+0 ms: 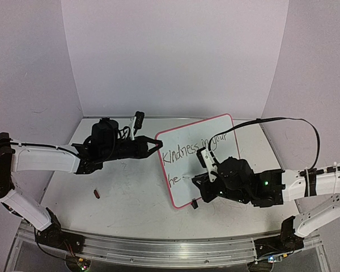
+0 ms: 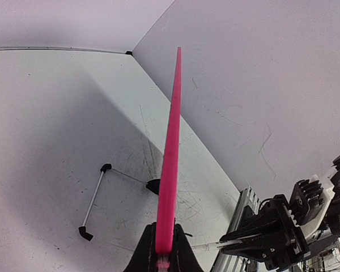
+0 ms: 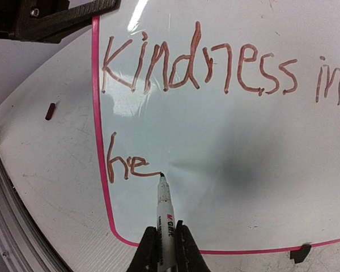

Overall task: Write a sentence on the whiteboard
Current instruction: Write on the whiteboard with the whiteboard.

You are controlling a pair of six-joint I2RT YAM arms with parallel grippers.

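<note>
- While the whiteboard (image 1: 181, 192) is seen slanted on the table (image 1: 124, 192), right of centre in the top view, its upper left corner is clamped by the left pincer (image 1: 153, 144), which is closed on the pink rim.
- From the left wrist, that rim is shown edge-on as a pink strip rising from between the shut fingers (image 2: 144, 255) at the bottom centre.
- A marker (image 3: 165, 218) is gripped by the closed right pincer (image 3: 164, 238) at the bottom centre of the right wrist view, and its tip is set against the board.
- The sentence (image 3: 198, 68) is written in dark ink: "Kindness in" is read on the upper line, with "your" added at the right in the top view.
- On the lower line only "he" is written, at the left, and the marker tip is placed at the end of the "e".
- A small dark red cap (image 1: 96, 194) is seen on the table at the lower left, well apart from the board.
- A black clip foot (image 3: 300, 252) is seen at the lower right rim.
</note>
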